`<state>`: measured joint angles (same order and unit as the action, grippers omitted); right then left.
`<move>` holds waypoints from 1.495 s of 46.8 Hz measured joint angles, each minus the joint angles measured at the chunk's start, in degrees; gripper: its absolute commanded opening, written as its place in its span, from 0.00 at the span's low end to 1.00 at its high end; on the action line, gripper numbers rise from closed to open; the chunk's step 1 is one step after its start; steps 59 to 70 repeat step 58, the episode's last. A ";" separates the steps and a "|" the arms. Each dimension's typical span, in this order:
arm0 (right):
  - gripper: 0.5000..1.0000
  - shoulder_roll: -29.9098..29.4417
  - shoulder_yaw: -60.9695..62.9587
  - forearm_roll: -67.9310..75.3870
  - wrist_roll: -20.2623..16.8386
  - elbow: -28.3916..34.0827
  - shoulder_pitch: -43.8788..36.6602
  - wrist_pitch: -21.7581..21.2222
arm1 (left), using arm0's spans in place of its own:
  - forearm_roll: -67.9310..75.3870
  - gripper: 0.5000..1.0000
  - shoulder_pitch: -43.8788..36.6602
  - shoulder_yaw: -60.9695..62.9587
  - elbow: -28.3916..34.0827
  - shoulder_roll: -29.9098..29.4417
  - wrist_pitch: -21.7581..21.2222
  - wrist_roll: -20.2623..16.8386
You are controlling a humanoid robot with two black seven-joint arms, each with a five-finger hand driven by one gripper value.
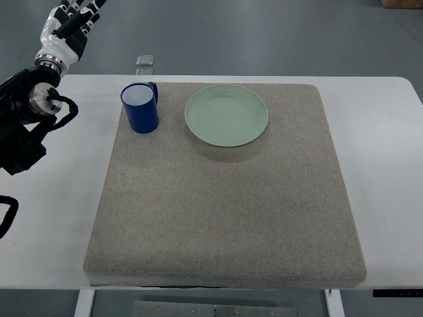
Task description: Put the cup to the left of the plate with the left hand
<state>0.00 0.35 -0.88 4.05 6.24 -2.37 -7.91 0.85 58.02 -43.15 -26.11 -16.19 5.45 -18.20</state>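
Note:
A dark blue cup (140, 107) with a white inside stands upright on the grey mat (225, 198), near its far left corner. A pale green plate (227, 115) lies to the cup's right, a small gap apart. My left hand (73, 23) is raised at the top left, beyond the table's far edge and well away from the cup. Its fingers are relaxed and hold nothing. Its arm comes in along the left edge.
The mat lies on a white table (383, 132). A small clear object (145, 61) lies on the floor beyond the table's far edge, behind the cup. A black strap loop (5, 214) shows at the left edge.

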 measured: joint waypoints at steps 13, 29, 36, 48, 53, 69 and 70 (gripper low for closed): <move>0.87 0.00 0.00 0.00 0.00 0.00 -0.01 0.00 | -2.83 0.99 -0.12 -0.30 1.20 0.89 4.09 0.01; 0.87 0.00 0.00 0.00 0.00 0.00 0.00 -0.01 | -2.62 0.99 -0.16 0.34 1.23 0.71 5.73 -0.17; 0.87 0.00 0.00 0.00 0.00 0.00 0.00 -0.01 | -2.40 0.99 -0.18 0.42 1.23 0.76 5.83 -0.17; 0.87 0.00 0.00 0.00 0.00 0.00 0.00 -0.01 | -2.01 0.99 -0.24 0.52 1.19 0.98 5.81 -0.17; 0.87 0.00 0.00 0.00 0.00 0.00 0.00 -0.01 | -1.93 0.99 -0.21 0.56 1.08 0.98 5.80 -0.17; 0.87 0.00 0.08 0.00 0.00 0.00 0.00 -0.01 | -1.86 0.99 -0.19 0.66 1.06 0.98 5.82 -0.17; 0.87 0.00 0.08 0.00 0.00 0.00 0.00 -0.01 | -1.86 0.99 -0.19 0.66 1.06 0.98 5.82 -0.17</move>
